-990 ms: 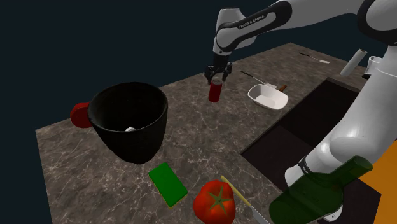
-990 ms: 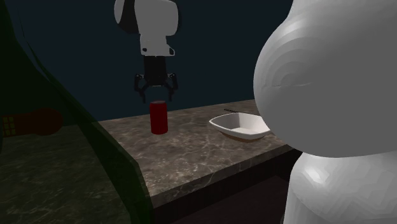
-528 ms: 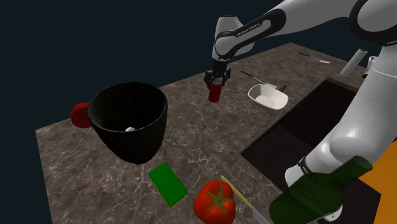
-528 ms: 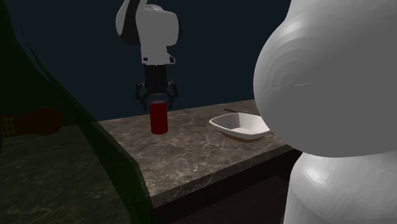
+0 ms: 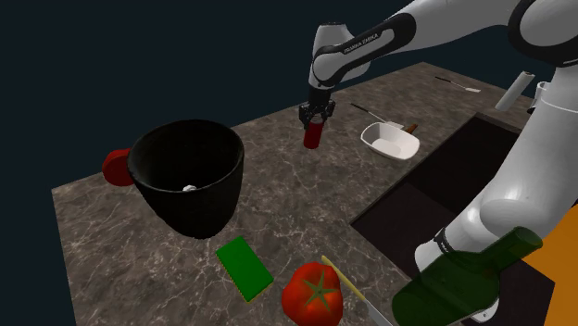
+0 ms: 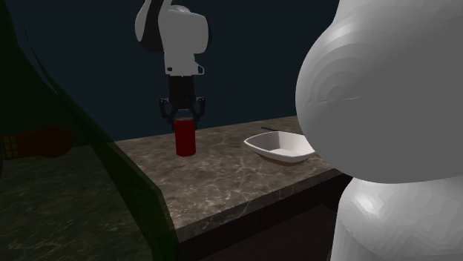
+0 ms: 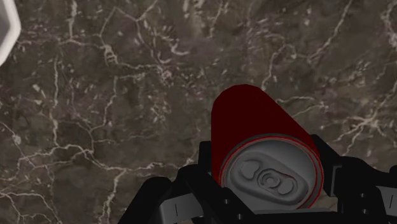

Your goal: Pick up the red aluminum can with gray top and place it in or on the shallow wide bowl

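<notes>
Red can [image 5: 313, 136] | stands upright on the surface [image 5: 306, 208], near the white bowl [image 5: 390, 148] but not touching it | gripper [image 6: 184, 119] comes straight down over its grey top | fingers [image 7: 207, 175] hug the can on both sides, no gap seen | next, I think: lift straight up.

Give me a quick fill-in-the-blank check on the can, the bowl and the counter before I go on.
The can at the gripper is coloured ___.
The can stands ___ on the counter.
The shallow bowl is coloured ___.
Missing words: red; upright; white.
</notes>
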{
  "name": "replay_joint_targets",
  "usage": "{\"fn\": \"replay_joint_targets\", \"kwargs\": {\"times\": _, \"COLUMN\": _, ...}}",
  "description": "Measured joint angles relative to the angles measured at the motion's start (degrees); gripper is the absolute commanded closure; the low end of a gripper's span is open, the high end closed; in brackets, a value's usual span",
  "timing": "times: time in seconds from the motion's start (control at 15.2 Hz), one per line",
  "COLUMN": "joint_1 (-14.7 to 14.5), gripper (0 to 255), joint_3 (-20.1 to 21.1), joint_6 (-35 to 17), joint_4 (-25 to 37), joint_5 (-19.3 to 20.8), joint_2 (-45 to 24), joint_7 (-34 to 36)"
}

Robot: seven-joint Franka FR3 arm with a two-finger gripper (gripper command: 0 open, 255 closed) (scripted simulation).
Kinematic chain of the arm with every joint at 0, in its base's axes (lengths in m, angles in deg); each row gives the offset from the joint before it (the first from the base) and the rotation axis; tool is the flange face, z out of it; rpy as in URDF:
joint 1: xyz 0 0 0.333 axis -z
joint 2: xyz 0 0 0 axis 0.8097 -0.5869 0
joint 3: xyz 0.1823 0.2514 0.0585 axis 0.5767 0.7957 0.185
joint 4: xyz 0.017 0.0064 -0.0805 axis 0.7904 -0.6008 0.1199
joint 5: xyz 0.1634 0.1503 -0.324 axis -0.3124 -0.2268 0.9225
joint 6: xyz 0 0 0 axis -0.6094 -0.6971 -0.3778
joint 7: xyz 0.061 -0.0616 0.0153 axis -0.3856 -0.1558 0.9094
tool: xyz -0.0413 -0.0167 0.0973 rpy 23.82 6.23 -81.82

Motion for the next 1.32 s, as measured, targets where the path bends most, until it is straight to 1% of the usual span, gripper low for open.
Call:
{"fn": "replay_joint_targets", "kwargs": {"times": 0.53, "joint_1": 0.00, "gripper": 255, "joint_3": 0.00, "joint_6": 0.38, "joint_4": 0.19, "joint_5": 0.00, "joint_2": 0.15, "joint_7": 0.00}}
{"fn": "replay_joint_targets", "kwargs": {"times": 0.86, "joint_1": 0.00, "gripper": 255, "joint_3": 0.03, "joint_6": 3.29, "joint_4": 1.15, "joint_5": -0.09, "joint_2": 2.08, "joint_7": -0.03}}
{"fn": "replay_joint_targets", "kwargs": {"times": 1.32, "joint_1": 0.01, "gripper": 255, "joint_3": 0.05, "joint_6": 8.56, "joint_4": 4.43, "joint_5": -0.18, "joint_2": 4.09, "joint_7": -0.10}}
